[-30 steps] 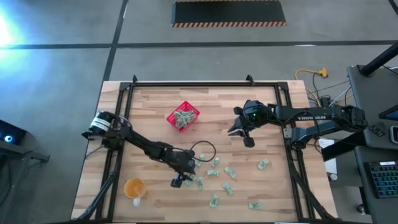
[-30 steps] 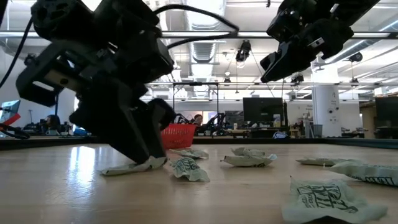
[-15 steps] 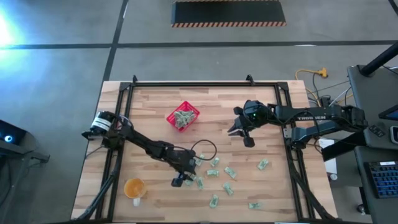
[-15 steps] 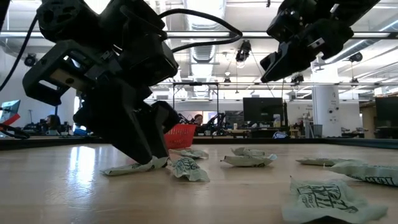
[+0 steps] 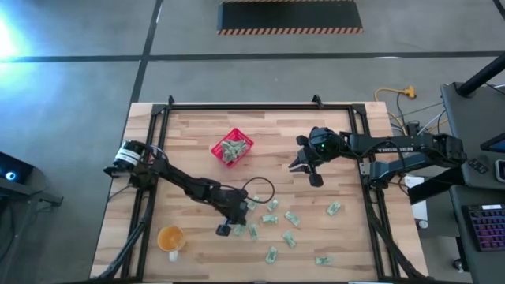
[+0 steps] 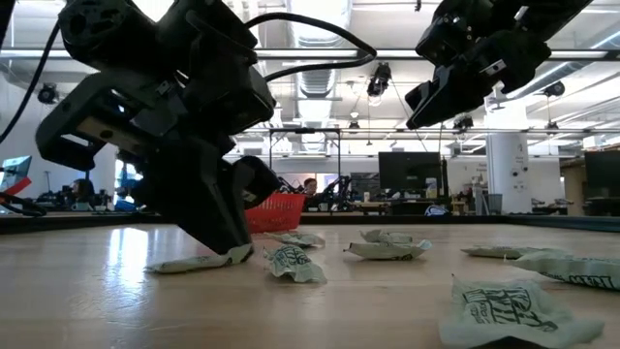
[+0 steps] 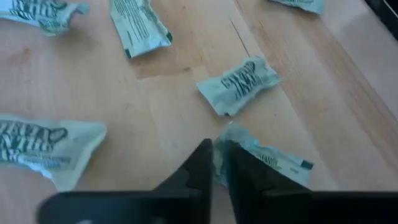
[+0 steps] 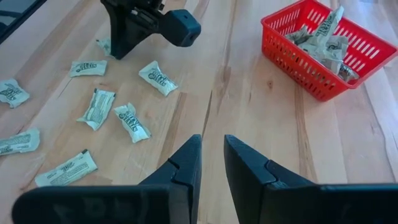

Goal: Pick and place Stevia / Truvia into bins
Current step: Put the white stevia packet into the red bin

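Observation:
Several pale green Stevia packets [image 5: 284, 218] lie scattered on the wooden table's near middle. The red basket [image 5: 231, 148] stands farther back and holds several packets [image 8: 323, 37]. My left gripper [image 5: 226, 229] sits low at the left end of the scatter, shut on one packet [image 7: 267, 160]. My right gripper [image 5: 306, 168] hangs above the table right of the basket; its fingers [image 8: 186, 155] stand a narrow gap apart with nothing between them. My left gripper pinches one end of a packet [image 7: 239, 140] between its two fingers. The fingers slant down from the table's far left. In the low view the packet's free end [image 6: 170, 265] lies on the table.
An orange cup [image 5: 170, 237] stands near the table's front left corner. A dark cable loop [image 5: 260, 189] lies by the left arm. A black frame [image 5: 237, 105] runs along the table's edges. Bare wood lies between the basket and the scatter.
My left gripper has shut on the end of a packet, staying in place. That packet has slid a little along the table.

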